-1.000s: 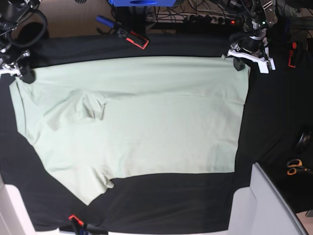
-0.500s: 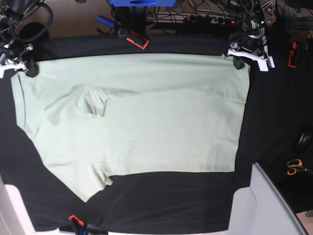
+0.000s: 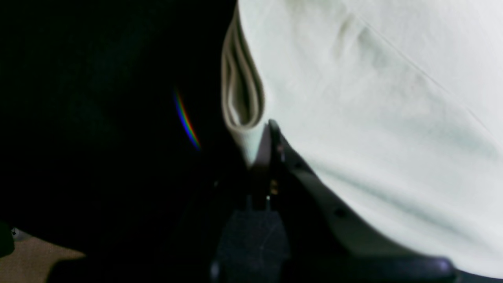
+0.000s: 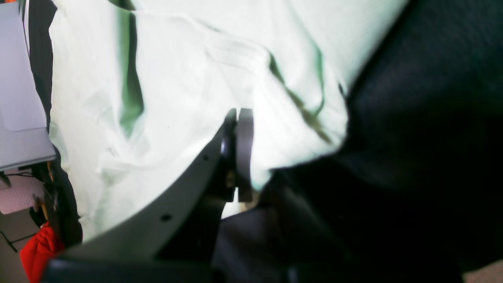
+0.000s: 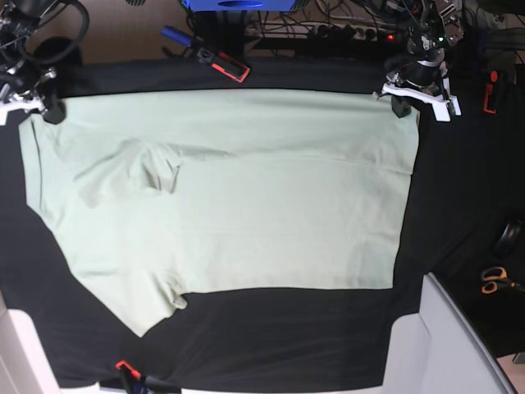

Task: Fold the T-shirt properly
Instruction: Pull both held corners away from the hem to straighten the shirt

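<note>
- Overhead, the T-shirt [image 5: 238, 197] lies spread across the black tablecloth [image 5: 459, 205], its long upper edge stretched nearly straight between the two arms at the far side of the table.
- On the right of the overhead view, the left gripper [image 5: 402, 105] has its jaws pressed together on the shirt's upper corner; its wrist camera shows the fingers clamped on a doubled fold of pale green cloth [image 3: 353, 118], with the layered edge curling just beside the fingertips.
- On the left of that view, the right gripper [image 5: 45, 108] is likewise closed on the opposite upper corner; in its wrist view the two fingers meet flat with the T-shirt [image 4: 177, 98] pinched between them and bunched in soft creases around the grip.
- A sleeve [image 5: 152, 172] is folded inward onto the body of the shirt, left of centre, leaving a raised wrinkle there.
- The lower left part of the garment runs down in a slanted edge to a point near the table's front, while the lower hem lies straight across the cloth.
- A red-and-black clamp [image 5: 225, 64] sits at the tablecloth's far edge, apart from the shirt.
- Orange-handled scissors [image 5: 495, 280] lie at the far right, well apart from the shirt.
- A pale grey panel [image 5: 447, 345] occupies the lower right corner.
</note>
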`<action>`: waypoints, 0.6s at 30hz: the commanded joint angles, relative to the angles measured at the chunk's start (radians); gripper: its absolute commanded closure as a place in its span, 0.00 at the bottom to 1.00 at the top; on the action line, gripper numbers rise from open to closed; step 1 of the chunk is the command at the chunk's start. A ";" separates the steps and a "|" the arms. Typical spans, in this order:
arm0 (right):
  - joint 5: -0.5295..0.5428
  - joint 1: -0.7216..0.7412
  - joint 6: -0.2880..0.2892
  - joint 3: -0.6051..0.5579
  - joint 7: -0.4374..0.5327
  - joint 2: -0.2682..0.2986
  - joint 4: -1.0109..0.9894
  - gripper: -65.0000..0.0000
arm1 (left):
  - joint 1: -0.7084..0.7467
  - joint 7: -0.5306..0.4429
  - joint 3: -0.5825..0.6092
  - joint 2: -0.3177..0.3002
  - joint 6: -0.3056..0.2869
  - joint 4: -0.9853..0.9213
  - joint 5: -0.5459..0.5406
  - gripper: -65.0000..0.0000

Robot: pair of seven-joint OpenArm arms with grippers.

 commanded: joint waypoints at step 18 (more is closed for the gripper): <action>-0.027 -0.062 -0.008 -0.001 -0.034 -0.019 0.089 1.00 | 0.042 -0.004 -0.009 -0.018 0.016 0.011 0.006 1.00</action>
